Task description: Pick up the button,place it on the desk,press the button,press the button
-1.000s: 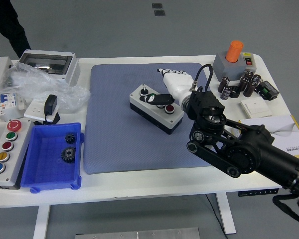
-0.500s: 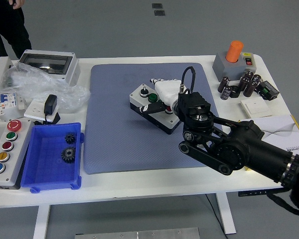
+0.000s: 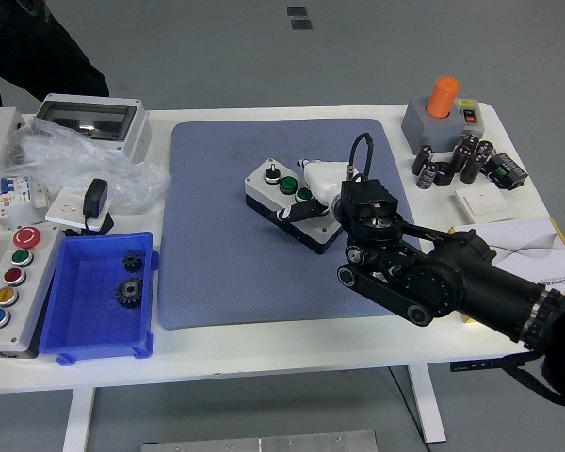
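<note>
Robot hand (image 3: pixel 313 193) seemingly pressing button box (image 3: pixel 287 201), blue mat (image 3: pixel 217 245)

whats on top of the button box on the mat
The button box shows a black knob and two green buttons on top. The right hand covers its right end, so anything there is hidden.

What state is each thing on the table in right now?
Button box: flat on the blue mat, green buttons visible, right end under the hand.
Right hand: resting on the button box.
Blue bin: holding two gears.
Enclosure: lid shut.
Orange cylinder: upright.
</note>
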Motion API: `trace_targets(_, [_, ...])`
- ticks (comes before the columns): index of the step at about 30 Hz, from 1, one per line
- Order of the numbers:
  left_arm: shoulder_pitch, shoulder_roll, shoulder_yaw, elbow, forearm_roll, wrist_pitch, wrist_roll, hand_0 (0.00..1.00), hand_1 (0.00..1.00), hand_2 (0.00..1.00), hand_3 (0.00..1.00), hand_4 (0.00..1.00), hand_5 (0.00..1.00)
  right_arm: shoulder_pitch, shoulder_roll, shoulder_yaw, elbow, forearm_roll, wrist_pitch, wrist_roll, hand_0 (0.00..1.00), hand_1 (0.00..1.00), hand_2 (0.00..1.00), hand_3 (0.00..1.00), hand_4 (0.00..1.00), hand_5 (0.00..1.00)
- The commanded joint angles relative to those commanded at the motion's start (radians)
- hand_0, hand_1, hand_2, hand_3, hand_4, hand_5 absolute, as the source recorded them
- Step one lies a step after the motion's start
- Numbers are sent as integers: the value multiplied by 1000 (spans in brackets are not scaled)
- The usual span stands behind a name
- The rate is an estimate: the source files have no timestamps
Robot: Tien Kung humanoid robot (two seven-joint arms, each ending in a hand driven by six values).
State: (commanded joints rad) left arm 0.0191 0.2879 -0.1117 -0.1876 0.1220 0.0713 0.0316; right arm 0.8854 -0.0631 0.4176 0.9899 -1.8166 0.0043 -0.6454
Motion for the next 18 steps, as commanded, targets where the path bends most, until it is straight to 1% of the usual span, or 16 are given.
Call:
trace_targets(3, [1,0,1,0,-3,-1,-2,605,624,596,617,648,351,2,4,-8,-16,8,-34,0,890,882,958,998,998,723])
trace_targets(4, [1,-1,2,0,-4,-1,-2,605,623,595,616,643,346,3,6,-11,-22,12,-46,0,804,851,927,998,998,702])
trace_targets(6, [2,-1,3,0,-6,-1,-3,605,623,595,616,643,346,4,9,-17,-35,20,-61,0,804,851,927,998,998,702])
trace_targets(9, [2,-1,5,0,-7,-1,-3,605,623,595,616,643,346,7,14,-31,-51,33,-68,0,804,851,927,998,998,702])
trace_targets(10, [3,-1,5,0,-8,-1,-3,604,624,596,614,635,341,7,15,-35,-54,36,-69,0,541,720,806,998,998,533])
trace_targets(16, [4,-2,25,1,-26,1,1,604,624,596,614,635,341,6,17,-53,-50,46,-67,0,541,720,806,998,998,533])
trace_targets(17, [5,-2,28,1,-30,1,1,604,623,594,613,620,325,6,17,-55,-48,46,-67,0,355,642,725,998,998,456])
trace_targets(18, [5,-1,30,1,-32,1,1,604,623,594,613,620,325,6,17,-57,-47,47,-69,0,355,642,725,998,998,456])
